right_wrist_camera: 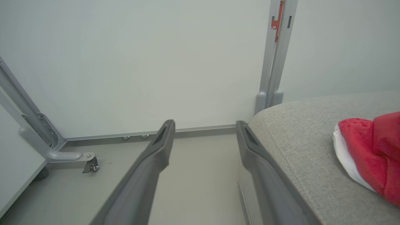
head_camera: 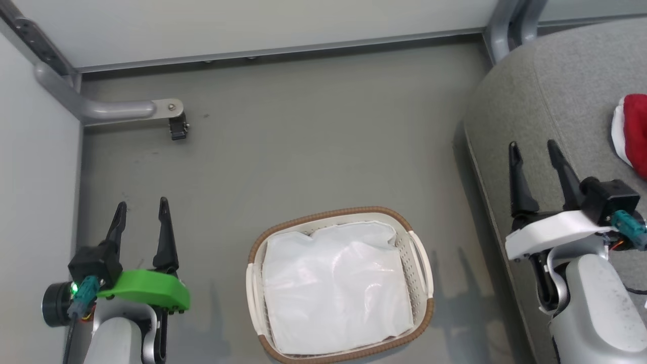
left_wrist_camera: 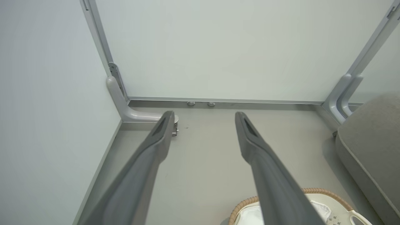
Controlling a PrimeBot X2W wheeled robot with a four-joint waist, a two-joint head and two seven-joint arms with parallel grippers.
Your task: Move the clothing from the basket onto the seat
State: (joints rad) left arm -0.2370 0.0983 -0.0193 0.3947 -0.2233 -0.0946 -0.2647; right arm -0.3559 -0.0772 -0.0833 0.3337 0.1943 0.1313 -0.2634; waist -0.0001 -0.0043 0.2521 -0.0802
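- Bright red soft-fabric clothing with a white edge [head_camera: 634, 132] lies on the large grey woven seat cushion [head_camera: 556, 86], away from its rounded corner.
- The rectangular cream plastic basket with brown woven rim [head_camera: 328, 212] holds just its white liner sheet [head_camera: 333, 288] — the task looks essentially done.
- The left gripper [head_camera: 142, 203] and right gripper [head_camera: 533, 144] are spread and empty.

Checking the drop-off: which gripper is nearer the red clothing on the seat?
Right. The right gripper hangs open at the seat's edge, close beside the clothing; the left gripper hangs open above the floor, beyond the basket.
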